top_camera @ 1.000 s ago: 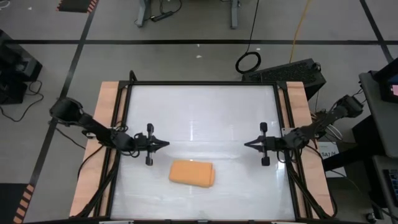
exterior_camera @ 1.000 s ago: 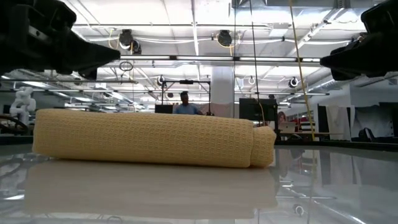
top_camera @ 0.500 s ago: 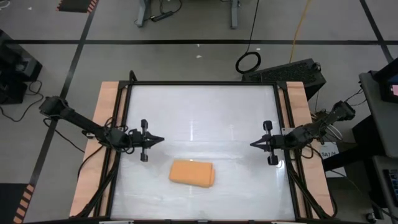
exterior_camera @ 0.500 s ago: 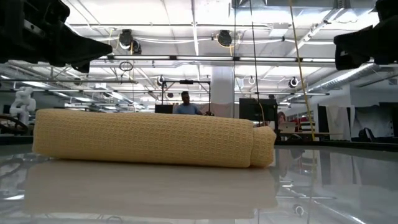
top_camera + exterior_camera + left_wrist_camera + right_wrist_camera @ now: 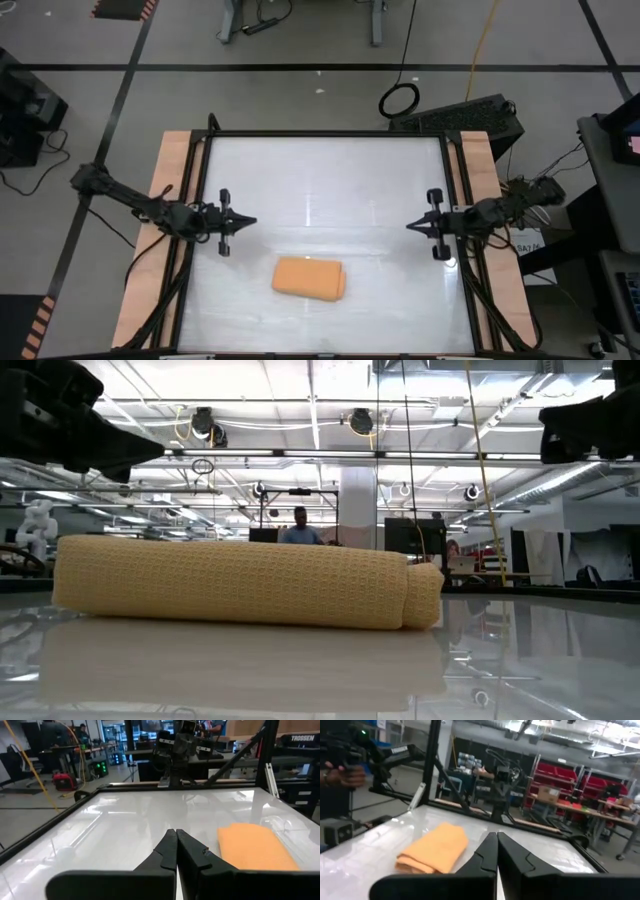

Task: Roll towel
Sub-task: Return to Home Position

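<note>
The towel [image 5: 309, 278] lies rolled on the table [image 5: 330, 180], midway across it and towards the edge nearest the low camera. The left tool [image 5: 248, 221] hangs clenched and empty over the table's left side. The right tool [image 5: 410, 226] hangs the same way over its right side.

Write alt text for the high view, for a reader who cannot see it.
A rolled-up orange-tan towel lies low and centre on the white tabletop, touched by neither arm. The left gripper and right gripper, both shut, hang at opposite sides, tips pointing toward each other.
</note>
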Action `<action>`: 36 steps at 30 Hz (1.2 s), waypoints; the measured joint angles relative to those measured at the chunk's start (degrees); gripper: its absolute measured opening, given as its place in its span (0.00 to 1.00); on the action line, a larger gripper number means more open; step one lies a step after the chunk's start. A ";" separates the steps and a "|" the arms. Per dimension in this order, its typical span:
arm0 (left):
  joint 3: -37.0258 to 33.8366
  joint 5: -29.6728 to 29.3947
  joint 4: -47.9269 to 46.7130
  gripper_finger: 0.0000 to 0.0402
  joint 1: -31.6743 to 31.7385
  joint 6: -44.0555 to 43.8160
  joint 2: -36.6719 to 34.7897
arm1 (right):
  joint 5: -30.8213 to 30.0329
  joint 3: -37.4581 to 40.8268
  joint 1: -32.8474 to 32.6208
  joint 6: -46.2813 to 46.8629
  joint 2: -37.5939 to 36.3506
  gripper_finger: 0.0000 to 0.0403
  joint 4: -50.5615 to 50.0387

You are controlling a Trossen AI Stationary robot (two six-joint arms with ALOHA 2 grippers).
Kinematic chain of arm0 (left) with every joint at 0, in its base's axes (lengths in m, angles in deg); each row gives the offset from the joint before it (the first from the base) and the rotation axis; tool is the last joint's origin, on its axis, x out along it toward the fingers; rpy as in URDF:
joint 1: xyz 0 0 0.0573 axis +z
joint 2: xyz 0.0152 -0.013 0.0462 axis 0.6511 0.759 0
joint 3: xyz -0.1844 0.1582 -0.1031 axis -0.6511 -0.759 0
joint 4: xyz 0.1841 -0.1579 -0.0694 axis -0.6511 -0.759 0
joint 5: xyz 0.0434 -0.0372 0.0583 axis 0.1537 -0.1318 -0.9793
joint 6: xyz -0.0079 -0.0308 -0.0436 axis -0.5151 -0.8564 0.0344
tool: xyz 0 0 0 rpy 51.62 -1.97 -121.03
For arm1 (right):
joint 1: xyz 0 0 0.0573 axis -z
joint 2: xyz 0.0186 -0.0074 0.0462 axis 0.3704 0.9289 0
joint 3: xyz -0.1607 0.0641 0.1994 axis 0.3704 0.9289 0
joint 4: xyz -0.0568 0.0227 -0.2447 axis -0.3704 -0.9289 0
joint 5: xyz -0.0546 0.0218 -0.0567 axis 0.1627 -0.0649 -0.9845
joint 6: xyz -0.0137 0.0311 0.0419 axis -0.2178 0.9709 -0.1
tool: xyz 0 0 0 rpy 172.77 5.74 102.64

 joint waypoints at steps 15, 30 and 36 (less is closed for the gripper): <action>0.02 0.50 -15.62 0.01 0.00 0.55 -18.82 | 0.40 0.00 5.94 1.40 0.03 0.00 -2.05; -0.02 10.24 -15.89 0.00 12.91 6.02 -22.52 | 5.34 0.00 8.95 4.47 0.07 0.00 -2.74; -0.04 17.35 -16.80 0.00 20.17 4.93 -22.52 | 6.37 0.00 9.37 3.97 0.07 0.00 -2.92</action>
